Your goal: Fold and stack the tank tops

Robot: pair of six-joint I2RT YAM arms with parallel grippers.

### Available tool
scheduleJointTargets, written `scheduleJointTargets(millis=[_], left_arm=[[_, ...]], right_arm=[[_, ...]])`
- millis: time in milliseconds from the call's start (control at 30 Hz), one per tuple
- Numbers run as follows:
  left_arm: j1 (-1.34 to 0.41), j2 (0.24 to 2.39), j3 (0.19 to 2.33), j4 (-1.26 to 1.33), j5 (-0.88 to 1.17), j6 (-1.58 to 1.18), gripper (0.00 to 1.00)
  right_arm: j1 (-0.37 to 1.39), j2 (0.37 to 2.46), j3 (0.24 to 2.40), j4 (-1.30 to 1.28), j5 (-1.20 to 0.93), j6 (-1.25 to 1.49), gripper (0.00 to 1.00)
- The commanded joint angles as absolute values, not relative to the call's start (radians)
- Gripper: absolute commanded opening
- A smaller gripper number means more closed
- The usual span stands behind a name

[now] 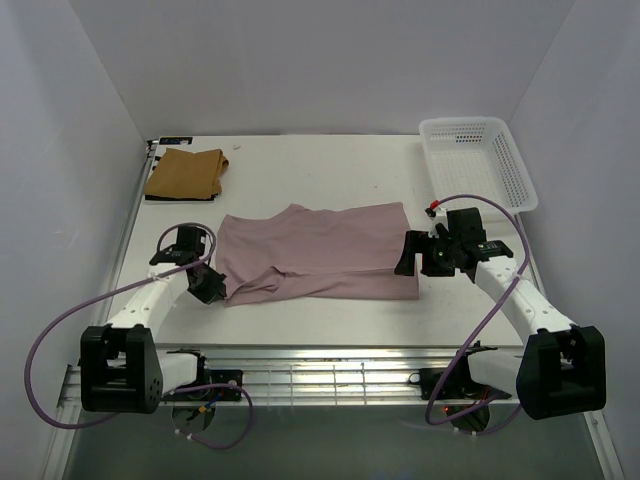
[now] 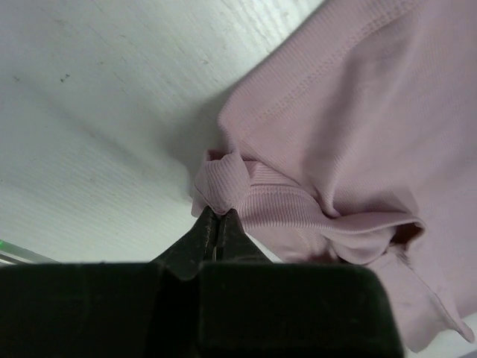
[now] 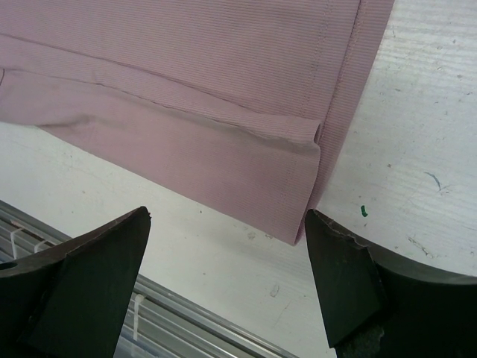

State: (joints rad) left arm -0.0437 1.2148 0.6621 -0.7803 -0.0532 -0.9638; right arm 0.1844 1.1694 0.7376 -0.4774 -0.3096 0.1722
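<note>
Near edge first: we've got the left claw (image 1: 209, 287) (image 2: 216, 217) pressed together on a bunched bit of ribbed edge at the near-left corner of the pink tank top (image 1: 320, 262) (image 2: 358, 127) (image 3: 186, 82), fingertips pinching the fold, cloth puckered up around it. Right claw (image 1: 411, 256) (image 3: 227, 215) is spread wide at the top's near-right corner; in its wrist view the hem corner sits between the two fingers, and we can't tell if they touch cloth. Pink tank top lies across the middle of the tabletop (image 1: 330, 160), mostly flat, left side rumpled, right hem straight. Further back, the tan tank top (image 1: 185, 172) sits folded at the far-left corner, a dark edge showing under it; we can't tell what that is. White mesh basket (image 1: 505, 165) is at the far-right corner, well apart from both tops.
</note>
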Motion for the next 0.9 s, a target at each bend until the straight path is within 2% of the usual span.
scheduleJointTargets(millis=[0,867], left_arm=[[-0.035,1.173,0.718,-0.756,0.023,-0.934,0.0],[0.075,1.551,1.042,-0.727,0.219,-0.853,0.0]], right_arm=[[0.187,1.167,0.761,-0.5,-0.298,0.153,0.9],[0.187,1.209,0.758,-0.479,-0.25,0.135,0.9]])
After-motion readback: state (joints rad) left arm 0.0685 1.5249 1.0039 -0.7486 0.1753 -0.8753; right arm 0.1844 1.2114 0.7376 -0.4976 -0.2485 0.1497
